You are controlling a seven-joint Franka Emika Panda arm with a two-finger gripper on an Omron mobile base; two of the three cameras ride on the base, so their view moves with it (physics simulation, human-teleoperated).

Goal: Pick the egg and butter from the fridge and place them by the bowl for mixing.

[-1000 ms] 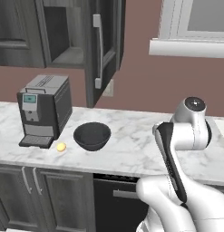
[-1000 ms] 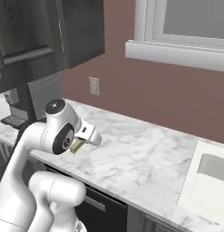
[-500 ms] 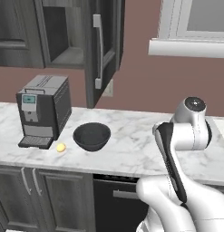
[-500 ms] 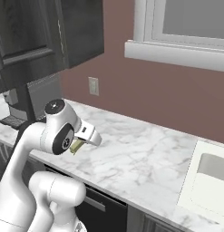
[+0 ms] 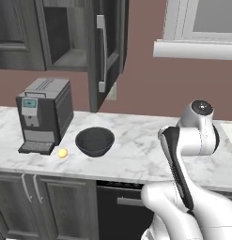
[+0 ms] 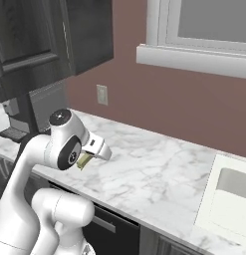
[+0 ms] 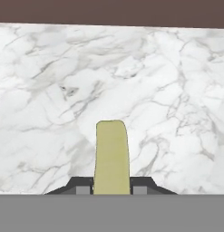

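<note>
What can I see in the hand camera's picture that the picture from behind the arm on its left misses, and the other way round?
The hand view gives the close look: the gripper shut on the butter, an olive-yellow stick poking out over bare marble.

The left base view gives the wider kitchen: the black bowl, the small yellow egg on the counter beside it, and the grey coffee machine.

Both share the white marble counter and the reddish-brown wall behind it.

Butter (image 7: 112, 156) base hidden betw claw (image 7: 112, 186) tips; coffee machine (image 6: 37, 107) partly behind arm.
</note>
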